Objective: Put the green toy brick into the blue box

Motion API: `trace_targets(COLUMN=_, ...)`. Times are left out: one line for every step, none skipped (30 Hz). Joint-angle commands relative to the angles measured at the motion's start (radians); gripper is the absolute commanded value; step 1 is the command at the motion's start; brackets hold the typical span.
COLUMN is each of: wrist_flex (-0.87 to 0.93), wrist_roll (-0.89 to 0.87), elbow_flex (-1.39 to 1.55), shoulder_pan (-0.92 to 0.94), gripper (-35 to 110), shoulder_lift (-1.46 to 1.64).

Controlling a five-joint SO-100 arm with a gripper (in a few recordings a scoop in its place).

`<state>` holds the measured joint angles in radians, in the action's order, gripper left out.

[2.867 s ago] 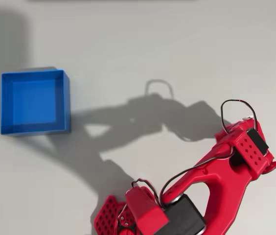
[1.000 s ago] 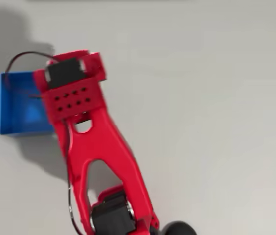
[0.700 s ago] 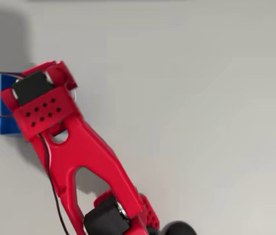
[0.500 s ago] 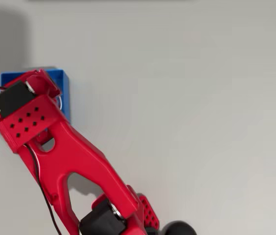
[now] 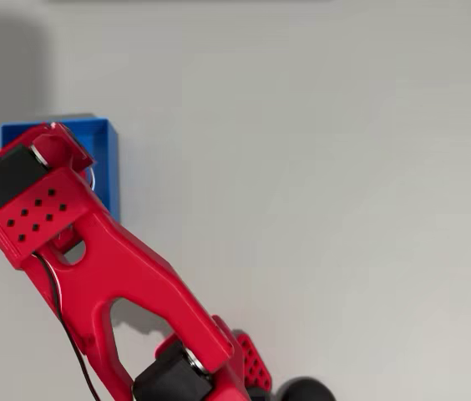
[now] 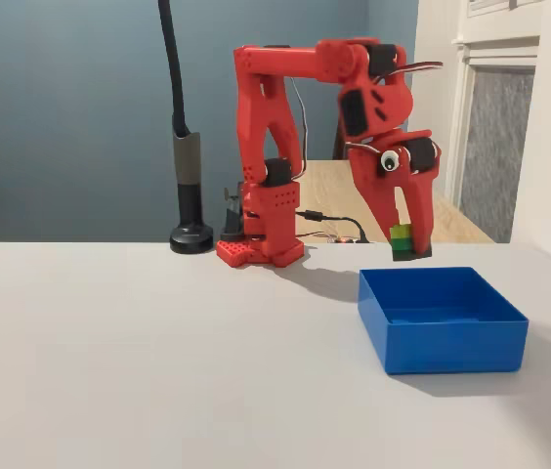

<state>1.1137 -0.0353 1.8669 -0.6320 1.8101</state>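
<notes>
**Your red arm, reaching out with the wrist bent down**

In the fixed view your arm [image 6: 271, 147] rises from its base, folds at the top and runs level toward the right, then the wrist drops so the gripper [image 6: 407, 239] points straight down. Its two fingers [image 6: 420, 220] are closed on the green toy brick [image 6: 402, 241], held at the tips. From overhead, your arm [image 5: 110, 267] stretches from the bottom edge up to the left.
</notes>
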Motion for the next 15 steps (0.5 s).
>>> trace_targets(wrist_flex=-0.005, wrist_roll=-0.005, elbow_flex=-0.006, shoulder_pan=-0.028, gripper=7, shoulder_lift=0.074)
trace_targets(wrist_flex=-0.005, wrist_roll=-0.005, elbow_flex=-0.005, shoulder_pan=-0.028, gripper=8, shoulder_lift=0.074)
trace_targets(wrist_flex=-0.006, wrist_roll=-0.006, elbow_flex=-0.003, shoulder_pan=-0.029, gripper=9, shoulder_lift=0.072)
trace_targets(wrist_flex=-0.006, wrist_roll=-0.006, elbow_flex=-0.002, shoulder_pan=-0.029, gripper=10, shoulder_lift=0.072)
trace_targets(wrist_flex=-0.006, wrist_roll=-0.006, elbow_flex=0.000, shoulder_pan=-0.031, gripper=11, shoulder_lift=0.072)
trace_targets(wrist_flex=-0.006, wrist_roll=-0.006, elbow_flex=0.000, shoulder_pan=-0.031, gripper=12, shoulder_lift=0.072)
trace_targets(wrist_flex=-0.006, wrist_roll=-0.006, elbow_flex=0.002, shoulder_pan=-0.032, gripper=13, shoulder_lift=0.072)
trace_targets(wrist_flex=-0.006, wrist_roll=-0.006, elbow_flex=0.002, shoulder_pan=-0.032, gripper=13, shoulder_lift=0.072)
trace_targets(wrist_flex=-0.006, wrist_roll=-0.006, elbow_flex=0.002, shoulder_pan=-0.034, gripper=14, shoulder_lift=0.072)
trace_targets(wrist_flex=-0.006, wrist_roll=-0.005, elbow_flex=0.002, shoulder_pan=-0.035, gripper=14, shoulder_lift=0.072)
trace_targets(wrist_flex=-0.006, wrist_roll=-0.005, elbow_flex=0.002, shoulder_pan=-0.035, gripper=14, shoulder_lift=0.072)
trace_targets(wrist_flex=-0.006, wrist_roll=-0.005, elbow_flex=0.002, shoulder_pan=-0.035, gripper=15, shoulder_lift=0.072)
trace_targets(wrist_flex=-0.006, wrist_roll=-0.005, elbow_flex=0.002, shoulder_pan=-0.037, gripper=14, shoulder_lift=0.072)
trace_targets(wrist_flex=-0.006, wrist_roll=-0.005, elbow_flex=0.002, shoulder_pan=-0.037, gripper=14, shoulder_lift=0.072)
trace_targets(wrist_flex=-0.006, wrist_roll=-0.005, elbow_flex=0.002, shoulder_pan=-0.037, gripper=13, shoulder_lift=0.072)
